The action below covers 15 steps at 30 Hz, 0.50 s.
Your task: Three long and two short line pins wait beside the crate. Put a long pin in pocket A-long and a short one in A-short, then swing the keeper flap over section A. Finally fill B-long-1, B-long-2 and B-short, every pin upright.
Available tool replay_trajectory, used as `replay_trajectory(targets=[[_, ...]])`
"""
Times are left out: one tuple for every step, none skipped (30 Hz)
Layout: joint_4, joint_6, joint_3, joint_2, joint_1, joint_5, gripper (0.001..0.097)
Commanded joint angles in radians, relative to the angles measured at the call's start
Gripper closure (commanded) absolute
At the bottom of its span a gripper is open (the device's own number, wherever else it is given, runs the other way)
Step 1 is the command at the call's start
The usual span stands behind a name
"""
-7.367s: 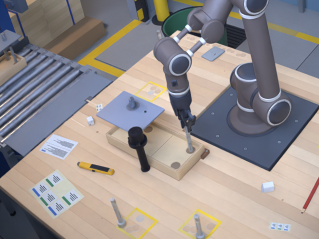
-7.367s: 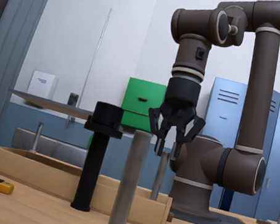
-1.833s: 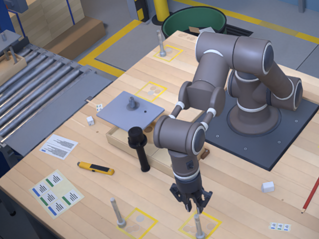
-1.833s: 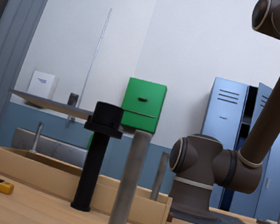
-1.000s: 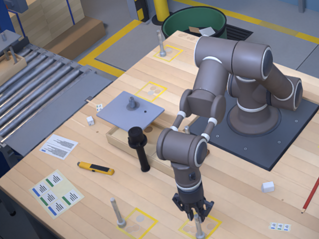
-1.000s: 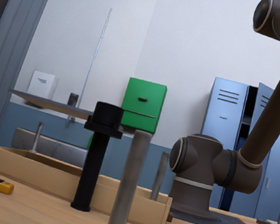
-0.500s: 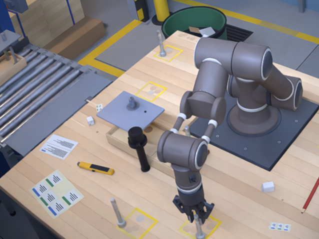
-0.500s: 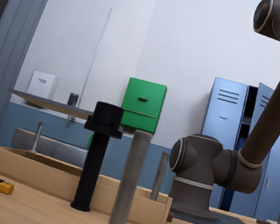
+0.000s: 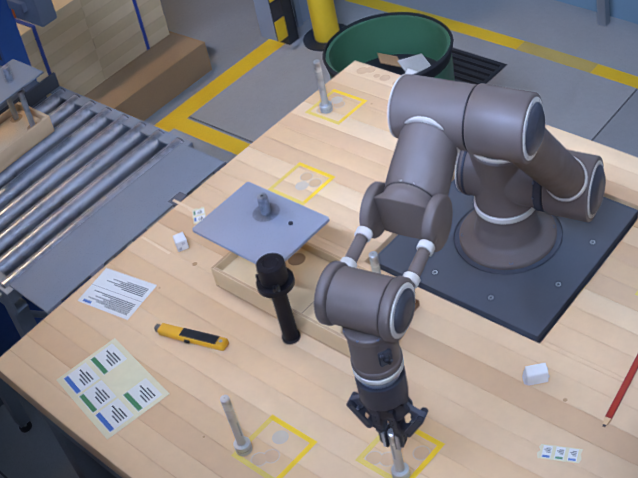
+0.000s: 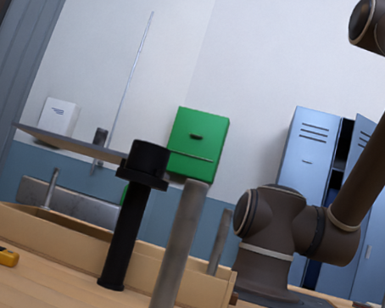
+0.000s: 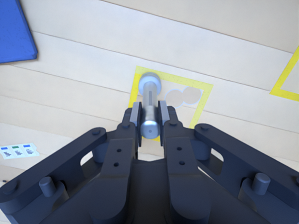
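Observation:
A grey pin (image 9: 396, 456) (image 11: 149, 105) stands upright in a yellow-outlined square at the near edge of the table, and my gripper (image 9: 392, 437) (image 11: 149, 117) is closed on its upper shaft, one finger pad on each side. A long pin (image 9: 234, 425) (image 10: 176, 253) stands in the neighbouring square to the left. Another pin (image 9: 322, 87) stands in a square at the far side. The wooden crate (image 9: 288, 288) (image 10: 97, 246) lies mid-table with a pin (image 9: 374, 261) (image 10: 218, 242) upright inside. The grey keeper flap (image 9: 261, 221) covers its far section.
A green bin (image 9: 389, 44) stands behind the table, a roller conveyor (image 9: 77, 170) to the left. A black post (image 9: 278, 296) (image 10: 132, 215) stands against the crate's near wall. A yellow knife (image 9: 191, 336), paper sheets (image 9: 110, 386), white blocks (image 9: 535, 373) and a red pencil (image 9: 620, 391) lie around.

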Motion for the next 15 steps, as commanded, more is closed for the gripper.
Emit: replay_trajectory(targets=[[0.000, 0.000, -0.001, -0.001, 0.000, 0.000, 0.0816], [0.000, 0.000, -0.001, -0.001, 0.000, 0.000, 0.0836], [0.000, 0.000, -0.001, -0.001, 0.000, 0.000, 0.0856], [0.000, 0.000, -0.001, -0.001, 0.000, 0.000, 0.0876], [0.000, 0.000, -0.001, -0.001, 0.000, 0.000, 0.0896], [0.000, 0.000, -0.001, -0.001, 0.000, 0.000, 0.0901], [0.000, 0.000, -0.001, -0.001, 0.000, 0.000, 0.0901], [0.000, 0.000, -0.001, -0.001, 0.000, 0.000, 0.0901], [0.000, 0.000, -0.001, -0.001, 0.000, 0.001, 0.0901], [0.000, 0.000, -0.002, -0.001, 0.000, 0.002, 0.0901], [0.000, 0.000, -0.003, -0.002, 0.000, 0.003, 0.0901], [0.000, 0.000, -0.005, -0.003, 0.000, 0.006, 0.0901], [0.000, 0.000, -0.007, -0.004, 0.000, 0.009, 0.0901], [0.000, 0.000, -0.010, -0.005, 0.000, 0.012, 0.0901], [0.000, 0.000, -0.012, -0.006, 0.000, 0.016, 0.0901]])
